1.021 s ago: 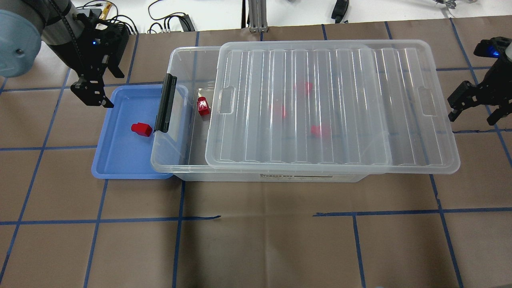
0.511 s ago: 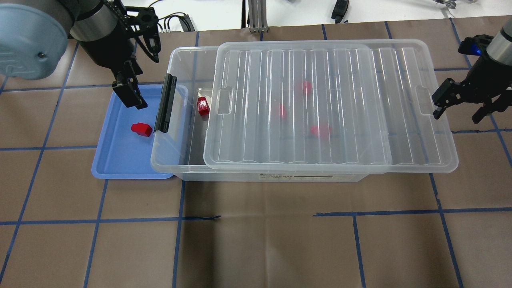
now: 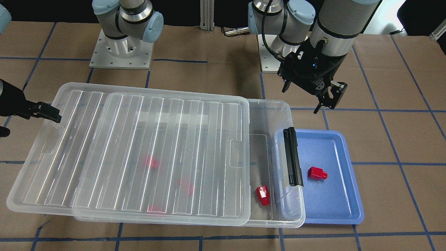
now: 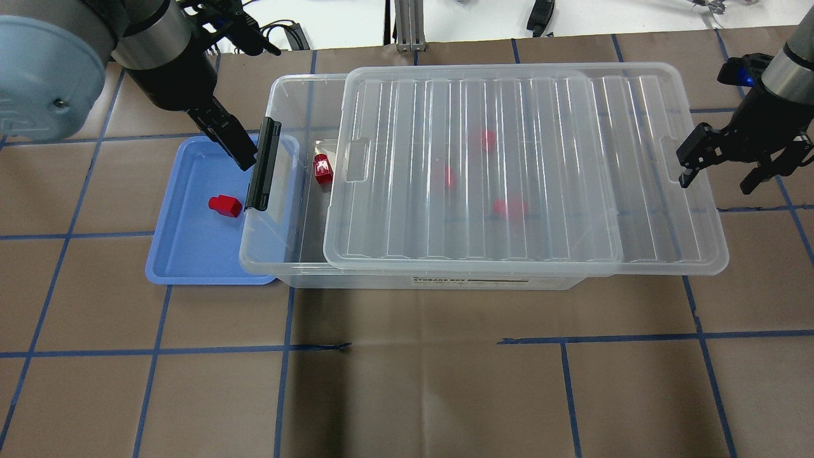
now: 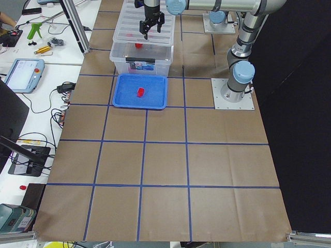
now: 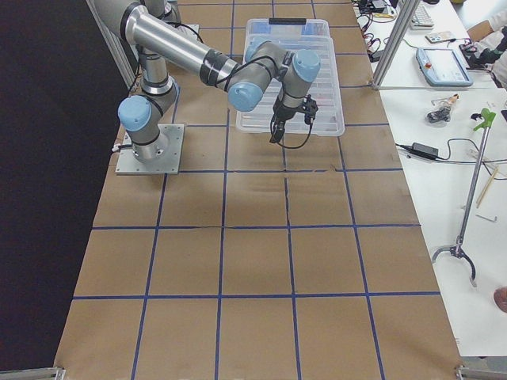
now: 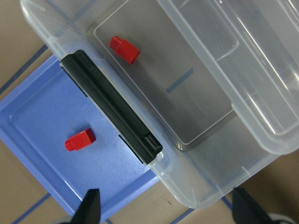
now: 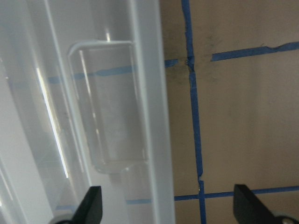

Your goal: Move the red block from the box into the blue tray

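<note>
Lying in blue tray [image 4: 191, 257], glossy red block [image 4: 225, 205], narrower nub end

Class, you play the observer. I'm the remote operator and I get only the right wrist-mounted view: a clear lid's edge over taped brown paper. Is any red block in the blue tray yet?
Observer: Yes. One red block lies loose in the blue tray.
Operator: Could another be picked without shifting the lid?
Observer: I think so. A second red block sits in the end of the box that the lid leaves uncovered, near the black latch.
</note>
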`<state>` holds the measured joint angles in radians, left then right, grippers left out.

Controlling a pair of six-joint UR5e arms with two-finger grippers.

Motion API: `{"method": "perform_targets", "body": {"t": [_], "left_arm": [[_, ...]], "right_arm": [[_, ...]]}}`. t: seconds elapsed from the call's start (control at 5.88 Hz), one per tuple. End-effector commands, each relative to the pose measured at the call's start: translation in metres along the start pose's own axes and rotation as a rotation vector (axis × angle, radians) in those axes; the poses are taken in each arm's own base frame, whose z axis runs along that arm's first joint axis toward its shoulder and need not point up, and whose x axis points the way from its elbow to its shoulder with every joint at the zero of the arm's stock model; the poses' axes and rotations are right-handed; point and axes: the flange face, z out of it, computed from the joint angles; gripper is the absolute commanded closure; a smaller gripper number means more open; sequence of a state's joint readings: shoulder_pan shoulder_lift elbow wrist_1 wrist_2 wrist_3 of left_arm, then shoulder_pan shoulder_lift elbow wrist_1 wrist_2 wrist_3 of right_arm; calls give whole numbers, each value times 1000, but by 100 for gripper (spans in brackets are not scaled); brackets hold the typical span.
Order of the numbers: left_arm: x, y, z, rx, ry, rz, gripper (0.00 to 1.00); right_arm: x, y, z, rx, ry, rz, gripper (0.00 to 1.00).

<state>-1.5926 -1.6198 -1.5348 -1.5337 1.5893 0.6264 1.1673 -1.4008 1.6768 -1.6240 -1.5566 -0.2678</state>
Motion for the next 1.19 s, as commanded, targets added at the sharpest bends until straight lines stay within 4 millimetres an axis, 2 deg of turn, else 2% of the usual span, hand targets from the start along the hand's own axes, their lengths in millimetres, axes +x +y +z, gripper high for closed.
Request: {"method": "perform_targets", "body": {"t": [0.0,0.34,0.68,1.02], "left_arm": [[0,-3,-6,12,-4,-343,2],[1,0,-12,22,-6,-548,2],[4,1,-10,10,-2,-535,2],[4,2,-8,6,0,-535,2]], "right_arm": [[-24,0,8,-1,-74,-29,0],[-35,1,14,0,-139,-33,0],[-77,3,16,-1,-165,-83,0],[-106,7,18,-8,-178,-73,0]]}}
